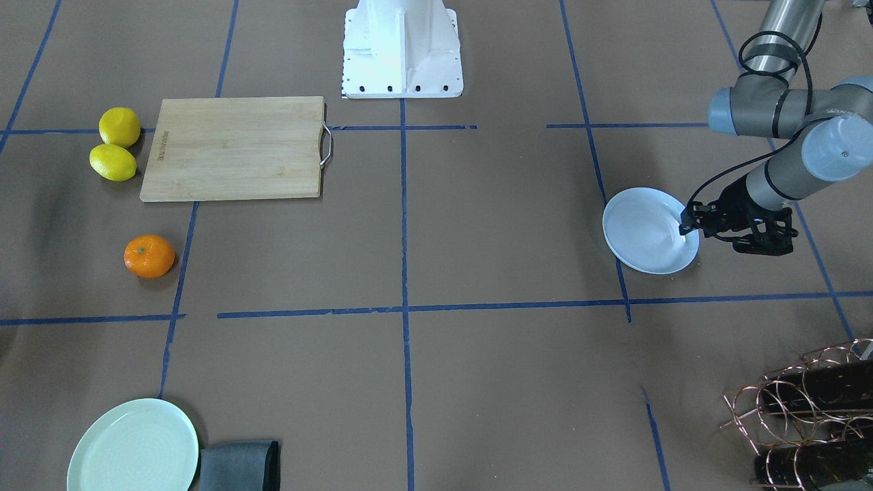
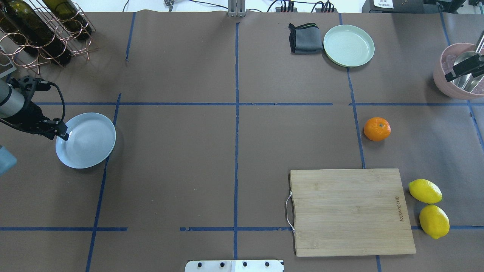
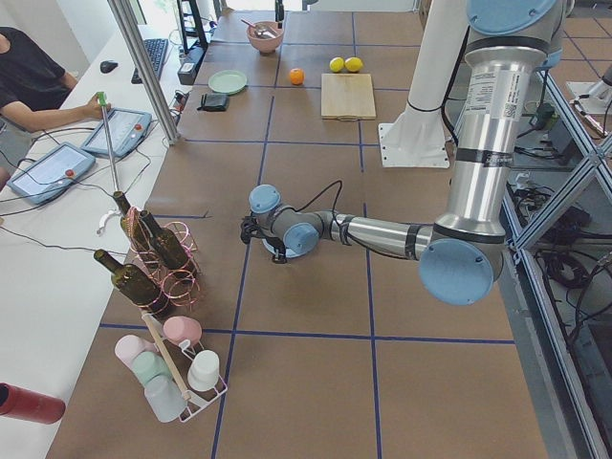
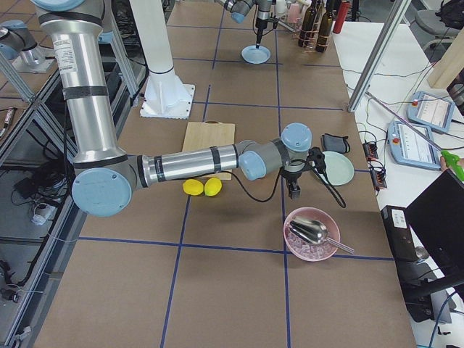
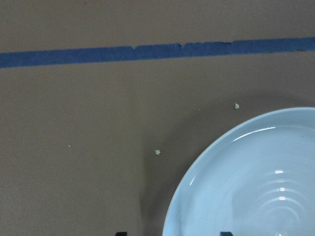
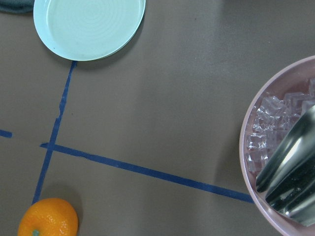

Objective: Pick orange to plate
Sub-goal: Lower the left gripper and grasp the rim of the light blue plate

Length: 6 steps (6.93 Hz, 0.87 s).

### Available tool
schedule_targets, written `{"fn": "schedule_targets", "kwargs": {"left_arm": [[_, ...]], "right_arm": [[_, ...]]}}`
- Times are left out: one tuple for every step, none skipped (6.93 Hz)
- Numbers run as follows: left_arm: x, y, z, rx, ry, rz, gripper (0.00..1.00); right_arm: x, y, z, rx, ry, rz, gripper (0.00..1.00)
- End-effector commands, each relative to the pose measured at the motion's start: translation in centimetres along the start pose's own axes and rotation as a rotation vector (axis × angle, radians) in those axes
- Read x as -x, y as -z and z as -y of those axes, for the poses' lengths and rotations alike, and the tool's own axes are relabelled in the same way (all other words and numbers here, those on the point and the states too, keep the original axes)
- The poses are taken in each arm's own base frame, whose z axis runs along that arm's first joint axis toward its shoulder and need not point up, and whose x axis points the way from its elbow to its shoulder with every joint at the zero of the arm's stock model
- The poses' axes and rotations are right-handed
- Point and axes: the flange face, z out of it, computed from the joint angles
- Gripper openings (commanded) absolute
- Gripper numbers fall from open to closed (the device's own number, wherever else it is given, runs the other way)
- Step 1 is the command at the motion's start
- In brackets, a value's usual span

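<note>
The orange [image 2: 377,129] sits alone on the brown table on the right side, also visible as the orange [image 1: 149,256] and at the bottom left corner of the right wrist view [image 6: 47,218]. The pale bluish-white plate [image 2: 89,141] lies far off on the left side. My left gripper [image 2: 62,134] is at the plate's outer rim; in the left wrist view two dark fingertips stand apart on either side of the plate's [image 5: 256,182] rim, and it is half open and closing. My right gripper [image 2: 464,68] hangs over a pink bowl, well away from the orange; it is open.
A pale green plate [image 2: 348,45] and a folded grey cloth [image 2: 305,37] lie at the far right. A wooden cutting board [image 2: 349,211] and two lemons [image 2: 425,191] sit near the robot. The pink bowl [image 2: 442,75] holds ice and a metal scoop. A wire bottle rack [image 2: 41,30] stands far left.
</note>
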Motion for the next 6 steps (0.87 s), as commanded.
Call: {"fn": "schedule_targets", "kwargs": {"left_arm": [[0.1, -0.6, -0.1, 0.01, -0.002, 0.004, 0.42], [0.3, -0.7, -0.1, 0.012, 0.002, 0.006, 0.42], [0.1, -0.6, -0.1, 0.01, -0.001, 0.003, 0.09], [-0.2, -0.6, 0.2, 0.011, 0.001, -0.002, 0.0], [-1.0, 0.0, 0.2, 0.004, -0.011, -0.017, 0.0], [-5.2, 2.7, 0.4, 0.002, -0.011, -0.102, 0.0]], "right_arm": [[-0.1, -0.1, 0.0, 0.001, -0.001, 0.0, 1.0], [0.0, 0.0, 0.0, 0.0, 0.0, 0.0, 1.0], [0.0, 0.0, 0.0, -0.001, 0.001, 0.0, 1.0], [0.0, 0.0, 0.0, -0.001, 0.001, 0.0, 1.0], [0.3, 0.2, 0.2, -0.005, 0.005, 0.001, 1.0], [0.4, 0.3, 0.4, -0.007, 0.008, 0.002, 1.0]]}}
